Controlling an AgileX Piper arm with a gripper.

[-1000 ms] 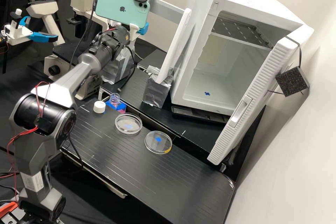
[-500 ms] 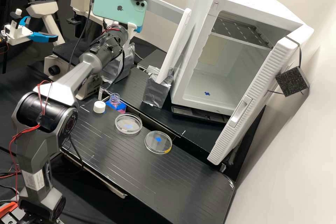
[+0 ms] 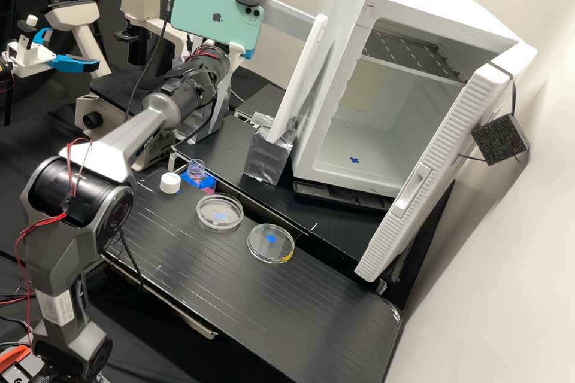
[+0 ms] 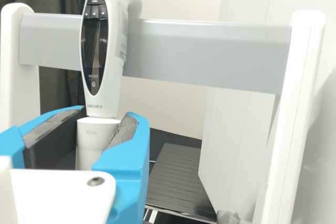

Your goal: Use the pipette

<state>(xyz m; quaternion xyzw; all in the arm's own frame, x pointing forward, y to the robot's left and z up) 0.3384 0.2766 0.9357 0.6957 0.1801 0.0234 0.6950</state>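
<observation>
Pipette (image 4: 105,45) has just moved sideways with the gripper (image 4: 107,116), which seems to pinch it, so the bottle (image 3: 196,169) can come next.

Arm (image 3: 129,136) bent, angled upward; claw (image 3: 250,54) clamped.

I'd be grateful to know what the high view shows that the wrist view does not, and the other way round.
High view: one clear round dish, a second dish with a yellow mark at its edge, a white cap, a small bottle and a mint-green phone.
Wrist view: the dark display and dark pads.
Both: the pipette with its red top, the gripper and a grey crossbar.
</observation>
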